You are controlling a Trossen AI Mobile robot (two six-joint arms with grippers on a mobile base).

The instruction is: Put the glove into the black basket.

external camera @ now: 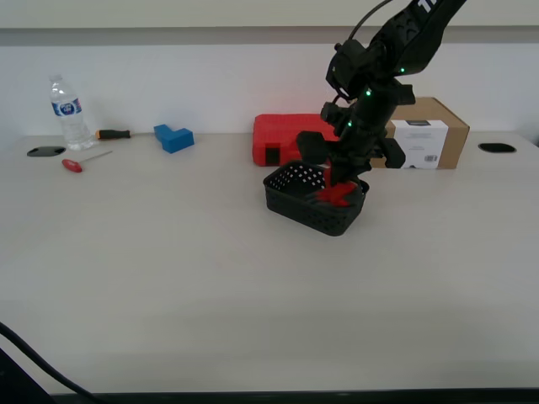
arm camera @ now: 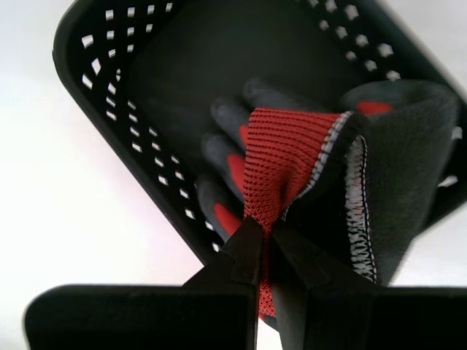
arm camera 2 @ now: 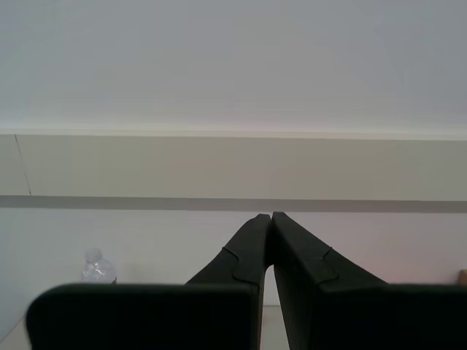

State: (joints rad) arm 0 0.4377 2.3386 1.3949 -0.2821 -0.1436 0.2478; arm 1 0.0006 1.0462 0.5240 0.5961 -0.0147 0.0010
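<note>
The first claw (arm camera: pixel 264 248) is pinched tight on the red knit of the glove (arm camera: pixel 292 160), whose dark fingers hang down inside the black basket (external camera: pixel 313 202). The basket sits mid-table (external camera: pixel 168 278), just in front of a red case (external camera: pixel 290 139). The second claw (arm camera 2: pixel 271 240) is closed on nothing, facing the wall.

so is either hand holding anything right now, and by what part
My first hand is pinching the glove by its red knit fabric, and the glove's fingers hang inside the black basket. My second hand is shut on nothing.
</note>
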